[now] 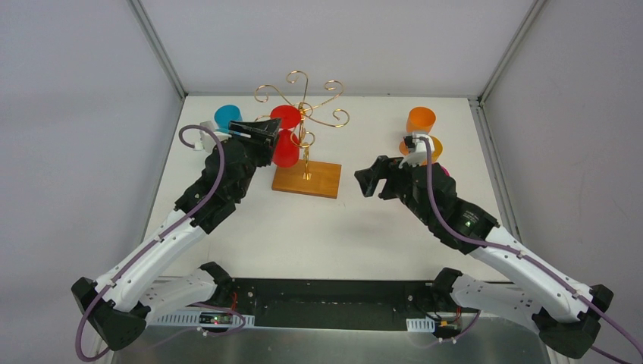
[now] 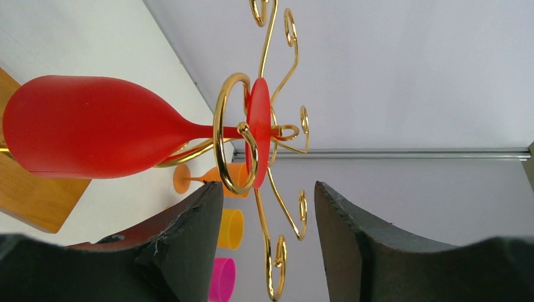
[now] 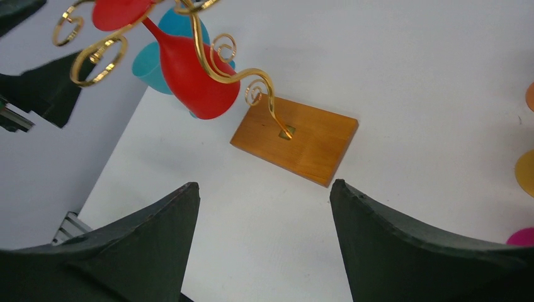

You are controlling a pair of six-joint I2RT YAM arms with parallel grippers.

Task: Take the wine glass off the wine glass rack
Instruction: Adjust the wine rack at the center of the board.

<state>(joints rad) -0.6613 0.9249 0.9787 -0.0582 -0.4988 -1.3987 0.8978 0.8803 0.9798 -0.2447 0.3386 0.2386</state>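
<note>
A red wine glass (image 1: 286,150) hangs upside down from the gold wire wine glass rack (image 1: 305,97), which stands on an orange-brown wooden base (image 1: 308,180). My left gripper (image 1: 263,133) is open, right beside the glass on its left, at stem height. In the left wrist view the glass's bowl (image 2: 94,126) lies left, and its foot (image 2: 258,135) sits in a gold scroll loop (image 2: 221,126) just beyond my open left gripper (image 2: 267,189). My right gripper (image 1: 365,182) is open and empty, right of the base. Its wrist view shows its open fingers (image 3: 264,189), the base (image 3: 296,138) and the glass (image 3: 195,78).
A teal glass (image 1: 226,115) stands behind the left gripper. An orange glass (image 1: 421,120), a yellow one (image 1: 434,145) and a pink one (image 1: 444,171) stand at the right rear, partly hidden by the right arm. Walls enclose the table on three sides.
</note>
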